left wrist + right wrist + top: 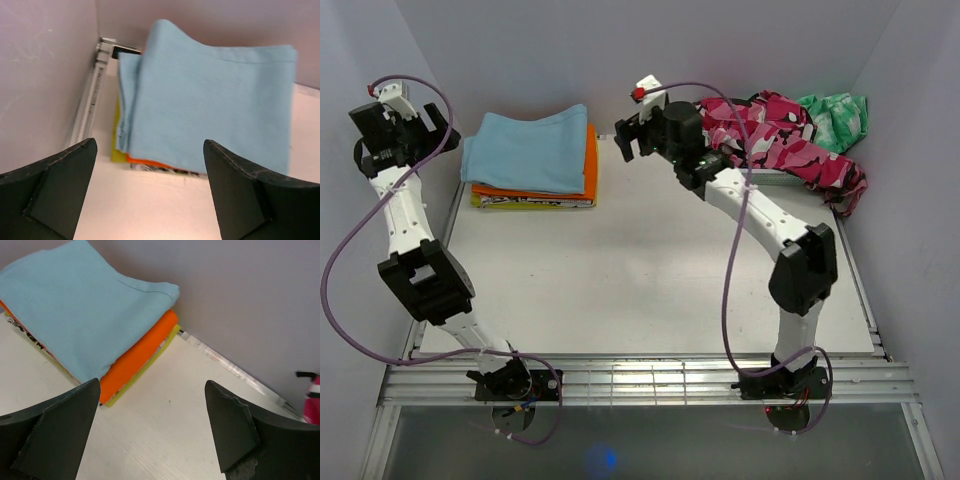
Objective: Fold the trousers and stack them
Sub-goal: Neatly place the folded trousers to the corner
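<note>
The trousers (525, 150) top the stack (588, 170) at the worktop's (650, 270) far-left corner; print on its bottom layer (525, 203) is unreadable. The left gripper (150, 145) and right gripper (152, 384) gape wide, empty.

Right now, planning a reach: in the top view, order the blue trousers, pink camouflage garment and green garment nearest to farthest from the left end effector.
1. blue trousers, folded at the far left.
2. pink camouflage garment, far right.
3. green garment, right rear corner.
</note>
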### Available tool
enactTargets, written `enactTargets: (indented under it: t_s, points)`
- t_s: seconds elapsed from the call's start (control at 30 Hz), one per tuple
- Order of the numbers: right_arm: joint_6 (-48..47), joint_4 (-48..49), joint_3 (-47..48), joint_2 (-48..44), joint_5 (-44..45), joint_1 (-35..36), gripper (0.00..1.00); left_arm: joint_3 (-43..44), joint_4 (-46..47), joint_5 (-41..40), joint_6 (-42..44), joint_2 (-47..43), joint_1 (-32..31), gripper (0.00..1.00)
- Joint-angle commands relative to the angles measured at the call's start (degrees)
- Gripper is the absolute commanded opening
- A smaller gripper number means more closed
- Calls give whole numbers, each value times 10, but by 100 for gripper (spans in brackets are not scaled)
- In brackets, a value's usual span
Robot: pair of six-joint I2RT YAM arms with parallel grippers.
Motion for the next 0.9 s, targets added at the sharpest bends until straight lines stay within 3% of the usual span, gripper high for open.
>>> enactTargets:
  t_s: [0.0, 0.17, 0.33, 0.47, 0.63, 0.87]
  points:
    - [-25, -79, -51, -126, -13, -32, 90, 25, -120, 117, 25, -101, 2, 98]
    - [-30, -205, -162, -299, -69, -132, 90, 29, -250, 257, 32, -148, 2, 98]
    - [-73, -285, -309, -444, -134, -256, 90, -30, -387, 266, 118, -172, -11, 98]
    - [-96, -345, -430, -529, -181, -343, 90, -151, -397, 222, 180, -214, -37, 98]
    - [-109, -378, -547, -554, -149, -354, 90, -299, -350, 192, 233, -271, -54, 98]
    - [-97, -374, -586, -580, -190, -408, 90, -389, -292, 130, 256, -301, -59, 98]
